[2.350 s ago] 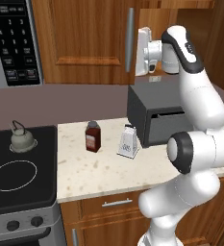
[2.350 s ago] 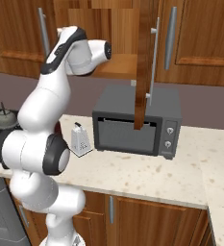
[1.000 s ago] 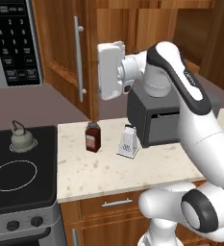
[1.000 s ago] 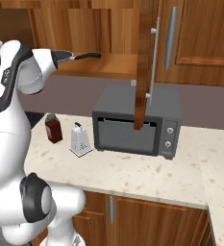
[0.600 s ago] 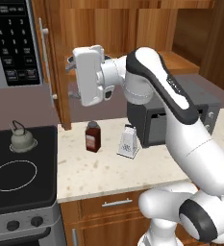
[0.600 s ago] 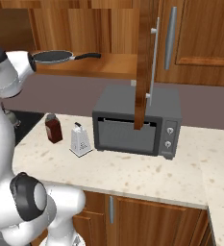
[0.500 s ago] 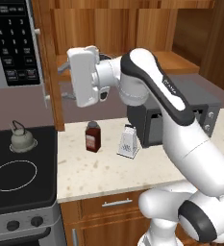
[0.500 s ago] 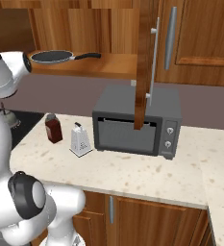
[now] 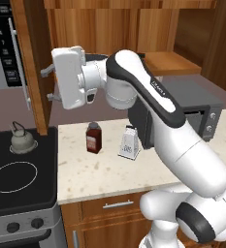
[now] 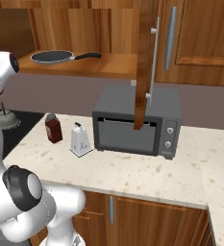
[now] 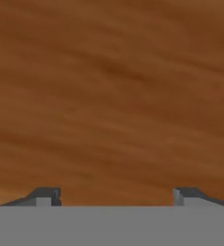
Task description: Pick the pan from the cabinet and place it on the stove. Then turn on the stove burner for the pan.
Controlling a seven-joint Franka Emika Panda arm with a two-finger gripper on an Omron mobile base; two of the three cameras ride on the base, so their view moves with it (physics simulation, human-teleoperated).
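Count: 1 pan [image 10: 51, 57] on the cabinet shelf [image 10: 108, 67]. 2 cabinet doors swung open, one [image 9: 33, 58] right in front of the tool [image 9: 49, 83], one [image 10: 144, 62] further off past the pan, 1 bar handle each. On the worktop [image 10: 132, 173]: 1 toaster oven [image 10: 137, 122], 1 grater [image 10: 80, 140], 1 brown bottle [image 10: 53, 128]. On the stove [image 9: 17, 186]: 1 kettle [image 9: 21, 138], 1 large burner ring [image 9: 13, 176] visible, 3 knobs [image 9: 13, 226] showing in the front. 1 microwave [image 9: 0, 51] at the wall.
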